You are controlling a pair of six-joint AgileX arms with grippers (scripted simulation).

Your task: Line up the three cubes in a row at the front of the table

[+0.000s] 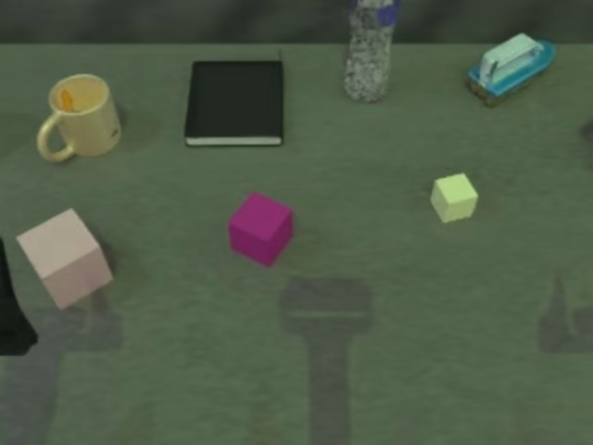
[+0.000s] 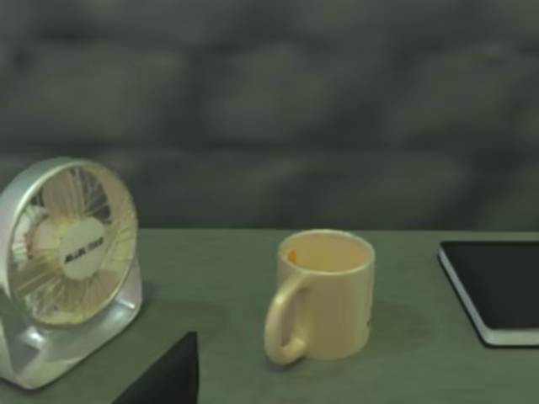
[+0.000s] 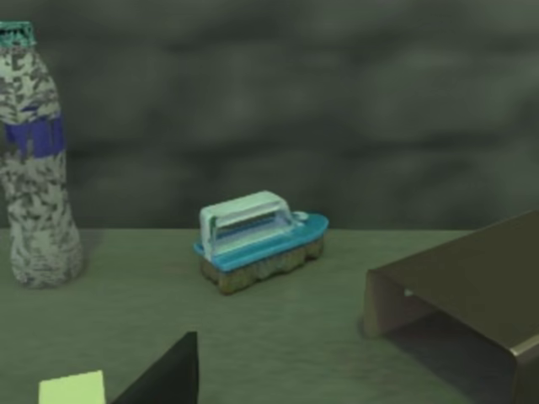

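Note:
Three cubes rest apart on the dull green table (image 1: pixel 398 306). The large pale pink cube (image 1: pixel 65 257) is at the left, the magenta cube (image 1: pixel 260 227) near the middle, and the small yellow-green cube (image 1: pixel 454 197) to the right. My left gripper (image 1: pixel 13 311) shows as a black shape at the left edge, just beside the pink cube and not touching it. In the left wrist view only a black corner of the left gripper (image 2: pixel 165 377) shows. My right gripper (image 3: pixel 165 375) is outside the top view. Its wrist view shows the yellow-green cube (image 3: pixel 72 389) close beside it.
Along the back stand a yellow mug (image 1: pixel 82 113), a black book (image 1: pixel 233 100), a speckled bottle (image 1: pixel 369 57) and a blue-and-white brush-like object (image 1: pixel 512 65). A small fan (image 2: pixel 69 263) stands left of the mug. A brown shelf-like piece (image 3: pixel 472 286) lies at the far right.

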